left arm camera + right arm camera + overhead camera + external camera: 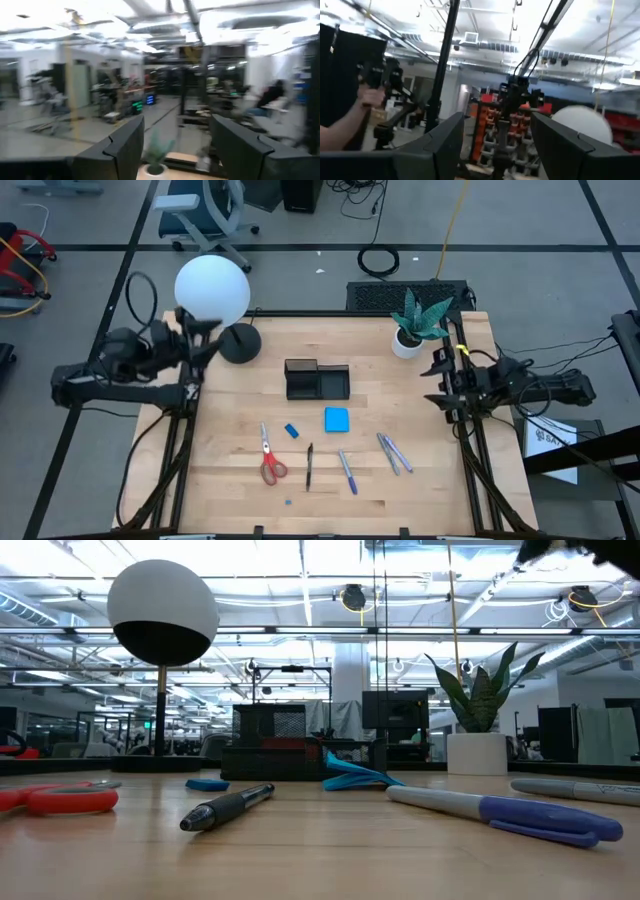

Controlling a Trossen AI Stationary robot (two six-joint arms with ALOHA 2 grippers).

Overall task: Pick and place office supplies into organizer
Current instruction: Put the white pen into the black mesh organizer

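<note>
Nearest the front table edge: tiny blue eraser [288,502], lying alone on bare wood.
Next row back, left to right in the high view: red-handled scissors [270,460], handles toward the front; black pen [309,465]; blue pen [347,471]; two greyish pens [393,452] lying side by side, touching or nearly so.
Behind these, mid-table: a small blue flat piece [292,430], then the bright blue note pad [336,419] just right of it. In the low view one pad corner looks curled upward.
Farther back: black organizer [317,380], two sections, nothing visible inside from above. All supplies lie outside it, on the table [230,480].
Back left: lamp [212,290], white globe over a round black base. Back right corner: potted plant [418,323] in a white pot.
Left gripper [200,340] raised over the left table edge beside the lamp, fingers apart, holding nothing.
Right gripper [437,375] raised over the right table edge near the plant, fingers apart, holding nothing.
Right wrist view: a person's arm [347,120] in the room beyond.
</note>
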